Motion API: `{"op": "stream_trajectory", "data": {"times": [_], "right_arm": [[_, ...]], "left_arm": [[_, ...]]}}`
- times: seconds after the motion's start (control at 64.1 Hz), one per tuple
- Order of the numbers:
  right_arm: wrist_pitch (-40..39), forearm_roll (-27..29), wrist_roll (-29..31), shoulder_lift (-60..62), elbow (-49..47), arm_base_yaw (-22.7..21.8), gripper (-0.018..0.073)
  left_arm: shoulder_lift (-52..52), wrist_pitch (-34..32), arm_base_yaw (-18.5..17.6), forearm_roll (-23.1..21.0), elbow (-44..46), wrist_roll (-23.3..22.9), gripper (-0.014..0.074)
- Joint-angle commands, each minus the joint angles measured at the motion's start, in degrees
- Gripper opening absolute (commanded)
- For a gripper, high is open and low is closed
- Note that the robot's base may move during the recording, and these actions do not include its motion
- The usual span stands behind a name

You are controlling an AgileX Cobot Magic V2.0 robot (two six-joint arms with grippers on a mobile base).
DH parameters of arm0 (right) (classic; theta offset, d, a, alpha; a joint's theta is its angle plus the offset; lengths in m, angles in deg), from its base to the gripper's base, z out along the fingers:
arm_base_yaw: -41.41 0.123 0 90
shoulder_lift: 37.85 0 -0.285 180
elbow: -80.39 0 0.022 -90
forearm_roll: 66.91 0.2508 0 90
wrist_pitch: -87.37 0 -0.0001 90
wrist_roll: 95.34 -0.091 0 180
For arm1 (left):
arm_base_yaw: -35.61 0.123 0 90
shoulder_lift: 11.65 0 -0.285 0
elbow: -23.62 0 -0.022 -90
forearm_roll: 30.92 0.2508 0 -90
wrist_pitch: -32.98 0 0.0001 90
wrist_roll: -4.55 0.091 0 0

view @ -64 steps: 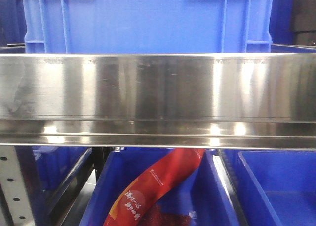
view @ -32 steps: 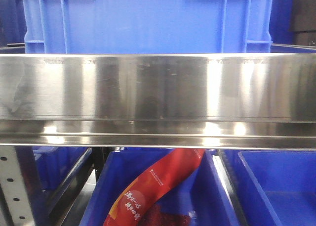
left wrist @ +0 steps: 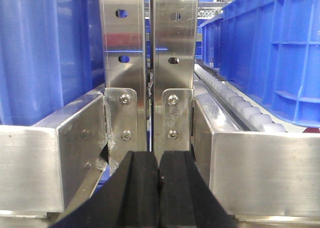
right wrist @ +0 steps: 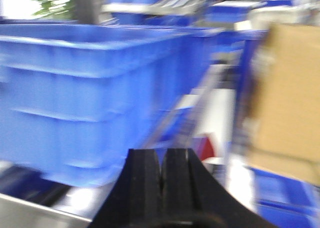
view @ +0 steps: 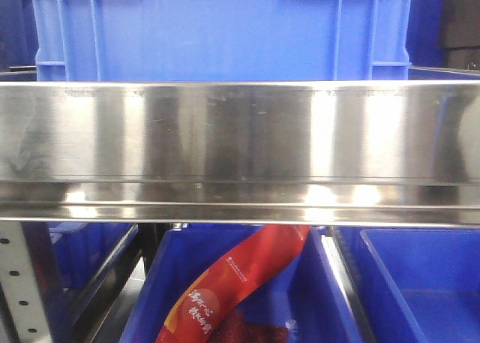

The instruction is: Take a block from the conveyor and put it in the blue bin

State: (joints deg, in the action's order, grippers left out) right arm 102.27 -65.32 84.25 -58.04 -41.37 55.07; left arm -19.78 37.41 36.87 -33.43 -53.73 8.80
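Front view shifted slightly left since earlier. Left gripper jaws pressed together, holding nothing, facing steel shelf uprights. Right gripper jaws likewise closed and empty, view blurred, blue crate beyond. Block and conveyor not visible in any view

Front view faces a steel rail closely; wrist views look past each pincer toward blue crates.

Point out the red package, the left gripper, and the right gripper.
red package (view: 240, 279): front view, middle of its printed face, inside the lower blue bin.
left gripper (left wrist: 159, 180): left wrist view, seam between the closed black pads.
right gripper (right wrist: 162, 175): right wrist view, seam between the closed pads.
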Motion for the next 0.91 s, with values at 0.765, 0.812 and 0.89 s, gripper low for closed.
{"op": "stream_trajectory", "data": {"times": [0.765, 0.812, 0.89], "right_arm": [[-13.82, 1.66, 0.41, 12.41, 18.98, -12.70, -0.0162], [-13.82, 1.66, 0.41, 12.41, 18.98, -12.70, -0.0162], [-13.82, 1.66, 0.41, 12.41, 18.98, -12.70, -0.0162]], "left_arm": [[0.35, -0.89, 0.11, -0.03, 0.14, -0.40, -0.0111], [0.35, -0.89, 0.11, -0.03, 0.14, -0.40, -0.0111], [0.35, -0.89, 0.11, -0.03, 0.14, -0.40, -0.0111]]}}
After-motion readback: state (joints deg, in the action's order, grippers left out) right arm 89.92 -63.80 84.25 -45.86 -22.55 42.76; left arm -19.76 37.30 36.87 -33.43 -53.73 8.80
